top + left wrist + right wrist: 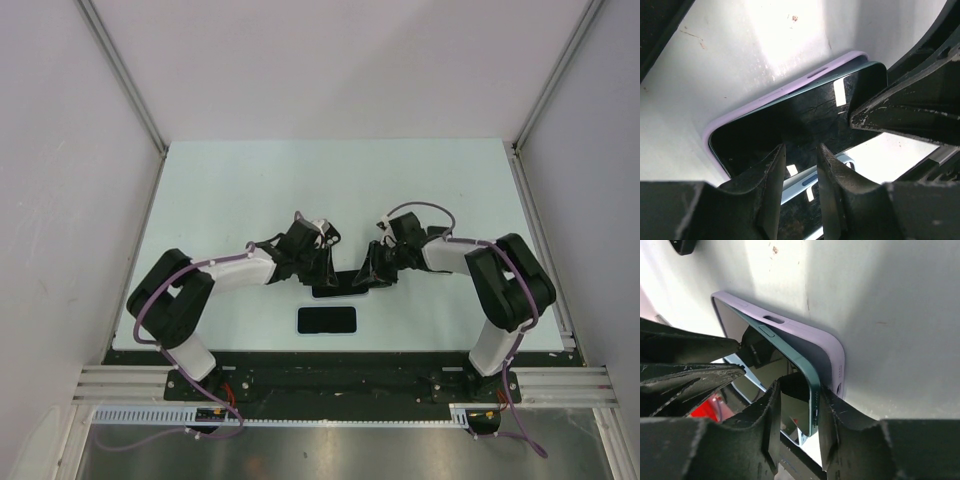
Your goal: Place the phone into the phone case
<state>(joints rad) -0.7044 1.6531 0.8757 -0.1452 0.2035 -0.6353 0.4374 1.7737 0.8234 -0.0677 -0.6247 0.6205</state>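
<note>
At the middle of the pale table (250, 190), the two arms are meeting tip to tip over the phone (805, 115). It is lying screen-up in the lilac phone case (760, 100) but is not sitting fully home. In the left wrist view the far long side is rising out over the case's rim towards the right end. In the right wrist view the teal frame is angling up out of the case wall towards the end nearest that camera. The right gripper (799, 390) is opening around that raised corner, one finger lying on the screen side and the other pressing against the case's short end. The left gripper (801, 150) is resting on the glass near the other long edge with only a narrow gap showing between its fingers. I cannot tell whether it is gripping anything or merely bearing down. Nearer the arm bases, a dark flat slab (327, 320) is lying apart from the case.
</note>
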